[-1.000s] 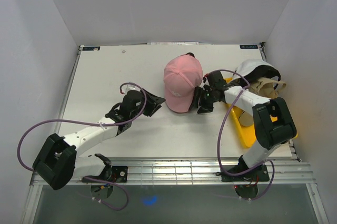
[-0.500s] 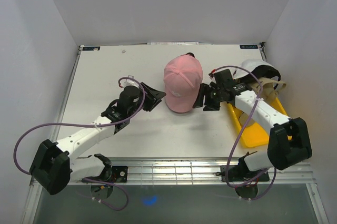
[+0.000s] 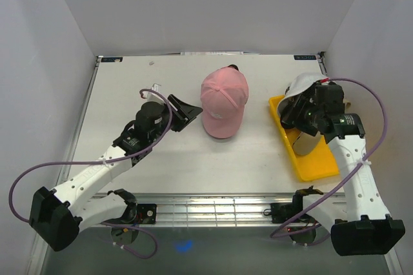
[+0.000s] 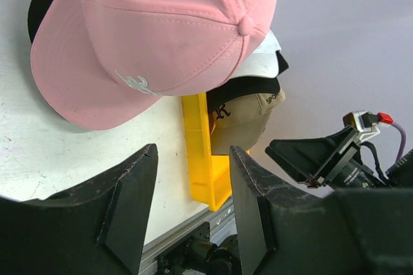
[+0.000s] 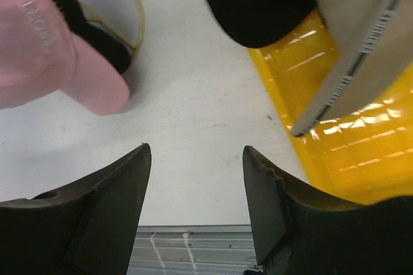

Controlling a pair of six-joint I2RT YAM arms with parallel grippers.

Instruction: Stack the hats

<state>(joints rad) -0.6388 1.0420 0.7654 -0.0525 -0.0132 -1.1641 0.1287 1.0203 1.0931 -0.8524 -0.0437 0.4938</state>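
Note:
A pink cap [image 3: 223,104] lies mid-table on top of a black cap [image 3: 231,68] that shows only at its far edge. In the left wrist view the pink cap [image 4: 155,36] fills the top, with the black cap [image 4: 42,5] under it. A white cap [image 3: 302,84] and a tan cap [image 3: 303,143] sit stacked at the yellow tray [image 3: 317,170]; the left wrist view also shows a black cap [image 4: 248,88] between them. My left gripper [image 3: 187,112] is open and empty, left of the pink cap. My right gripper [image 3: 289,115] is open and empty over the tray's left edge.
A gold-edged strap loop [image 5: 116,4] sticks out from the black cap beside the pink brim [image 5: 71,62]. The yellow tray [image 5: 348,120] stands at the right. White walls close in the back and sides. The metal rail [image 3: 213,209] runs along the near edge.
My right gripper has pulled away from the pink cap's right side and moved right, over the yellow tray. My left arm has risen. The pink cap has stayed put.

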